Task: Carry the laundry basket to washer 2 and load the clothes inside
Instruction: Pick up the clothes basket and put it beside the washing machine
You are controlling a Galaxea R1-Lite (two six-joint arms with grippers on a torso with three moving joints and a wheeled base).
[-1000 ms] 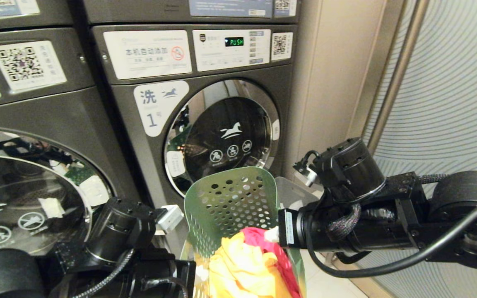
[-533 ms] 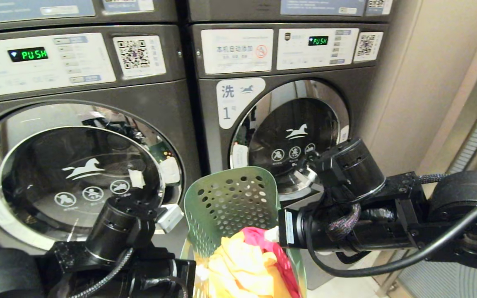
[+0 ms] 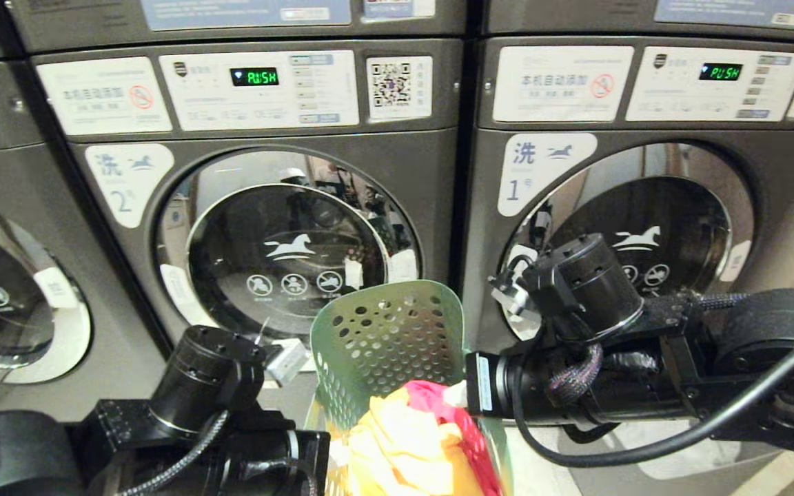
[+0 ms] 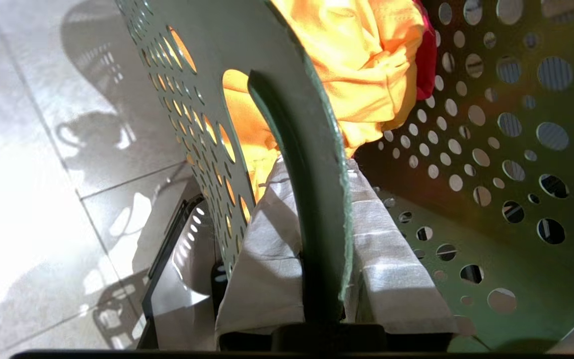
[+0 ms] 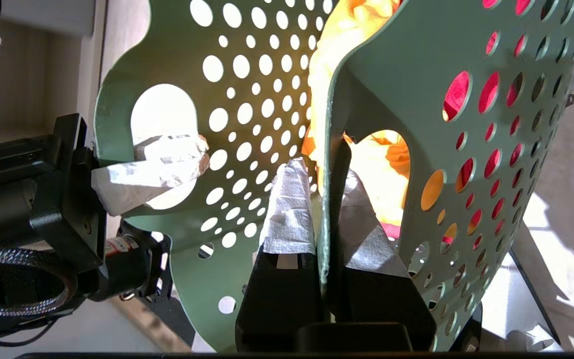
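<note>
The left end effector (image 4: pixel 312 219) is clamped on the laundry basket (image 3: pixel 387 341), its white-taped fingers (image 4: pixel 267 259) pinching the wall at one handle cut-out. The right end effector (image 5: pixel 324 199) grips the opposite wall the same way, one taped finger (image 5: pixel 289 209) inside and one outside. Between the two arms, the green perforated basket hangs off the floor, close below the head camera. A bright yellow garment (image 3: pixel 404 448) and a pink-red one (image 3: pixel 466 427) are heaped inside it. Beyond the basket's far wall stands washer 2 (image 3: pixel 259 207), door closed, display reading PUSH. Washer 1 (image 3: pixel 645 207) stands just beside it on the right.
</note>
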